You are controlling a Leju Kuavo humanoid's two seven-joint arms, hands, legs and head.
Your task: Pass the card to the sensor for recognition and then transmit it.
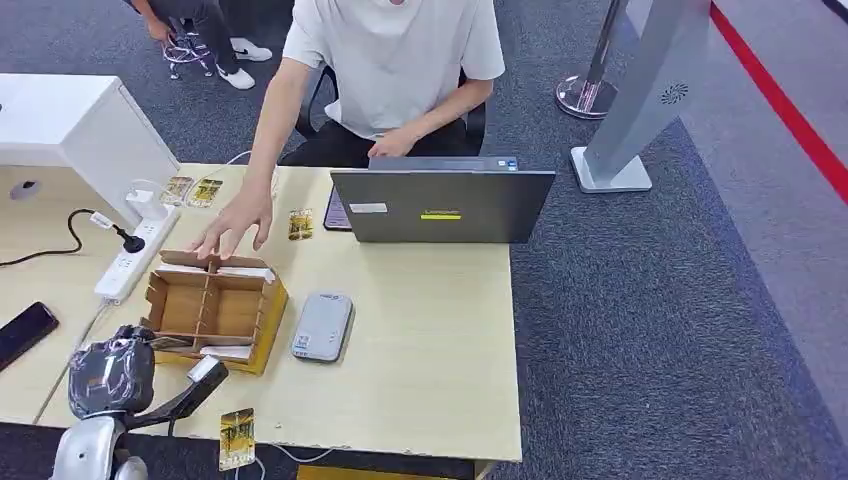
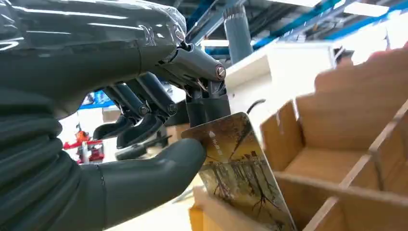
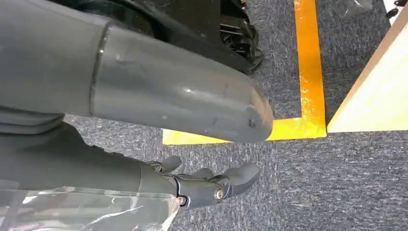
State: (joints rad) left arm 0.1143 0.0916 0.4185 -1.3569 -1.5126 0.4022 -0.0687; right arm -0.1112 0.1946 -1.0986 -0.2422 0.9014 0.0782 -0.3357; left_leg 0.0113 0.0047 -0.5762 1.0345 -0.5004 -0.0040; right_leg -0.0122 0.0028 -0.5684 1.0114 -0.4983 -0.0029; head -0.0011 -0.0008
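My left hand (image 1: pixel 175 395) is at the table's near left corner, just in front of a cardboard divider box (image 1: pixel 213 310). In the left wrist view the thumb and a finger of this hand (image 2: pixel 144 154) pinch a yellow-brown picture card (image 2: pixel 235 166) by one end, close to the box (image 2: pixel 337 144). The head view has the card (image 1: pixel 237 438) at the box's near left end. A flat grey sensor (image 1: pixel 322 326) lies on the table to the right of the box. My right hand (image 3: pixel 211 183) hangs over the carpet, holding nothing, fingers stretched out.
A seated person reaches a hand (image 1: pixel 235 222) to the far side of the box. Near it stand a grey laptop (image 1: pixel 440 205), loose cards (image 1: pixel 300 224) (image 1: pixel 190 190), a power strip (image 1: pixel 130 262) and a black phone (image 1: pixel 25 333). Yellow floor tape (image 3: pixel 308 72) runs beside the table.
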